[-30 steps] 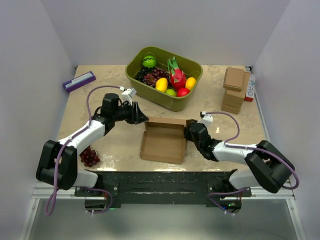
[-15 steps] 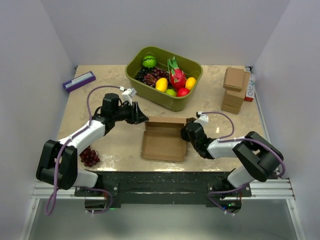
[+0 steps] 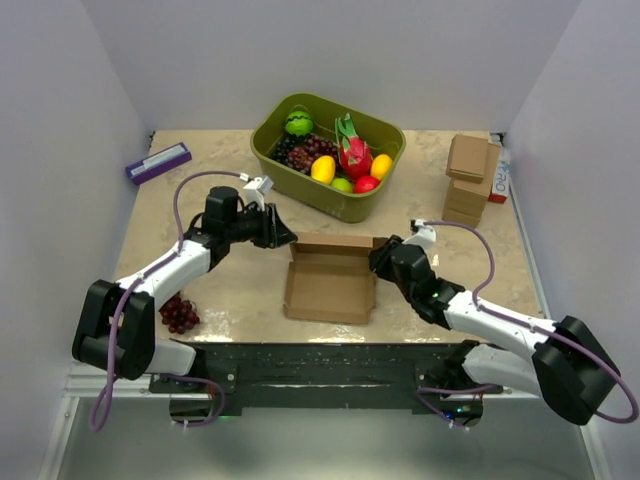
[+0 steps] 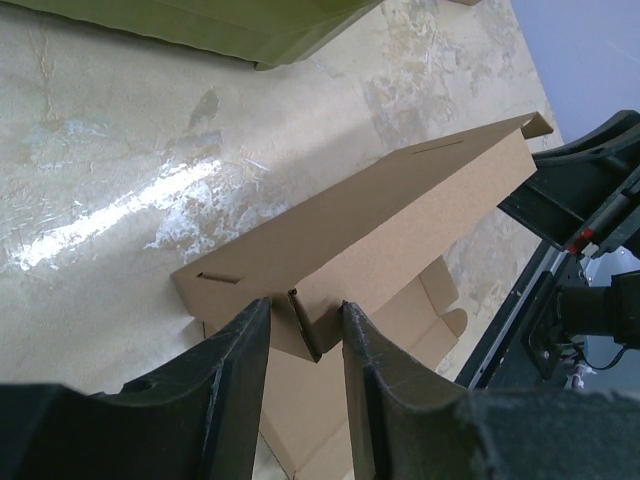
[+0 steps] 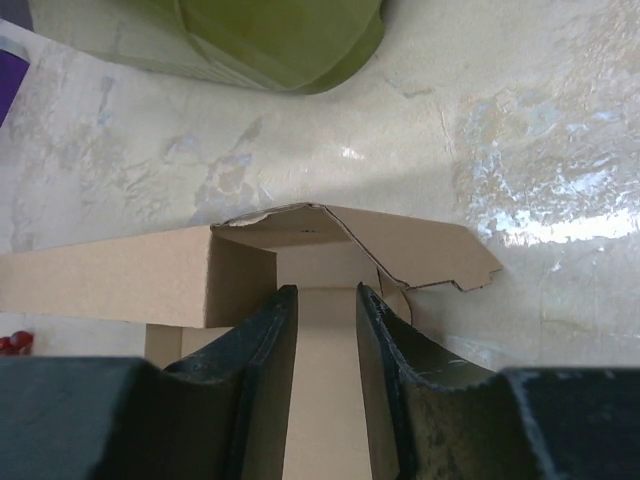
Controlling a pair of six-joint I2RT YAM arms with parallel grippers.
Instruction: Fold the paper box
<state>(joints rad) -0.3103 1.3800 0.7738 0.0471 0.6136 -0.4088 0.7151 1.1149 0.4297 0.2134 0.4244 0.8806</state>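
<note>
The paper box (image 3: 328,283) lies open mid-table, its back wall raised. My left gripper (image 3: 286,240) is at the box's far left corner. In the left wrist view the box (image 4: 400,210) shows its raised back wall, and my left gripper (image 4: 305,318) pinches the folded corner flap between its fingers. My right gripper (image 3: 379,261) is at the box's right side. In the right wrist view the box (image 5: 110,275) shows its back wall. My right gripper (image 5: 325,297) is narrowly open over the floor panel, with a loose side flap (image 5: 420,250) just right of it.
A green bin (image 3: 340,206) of toy fruit stands behind the box. A stack of small cardboard boxes (image 3: 468,180) is at the back right, a purple box (image 3: 158,162) at the back left, and red grapes (image 3: 180,313) near the left arm's base.
My right arm has swung its elbow out to the right, with the gripper staying at the box's right side. The left arm and the box have hardly moved.
</note>
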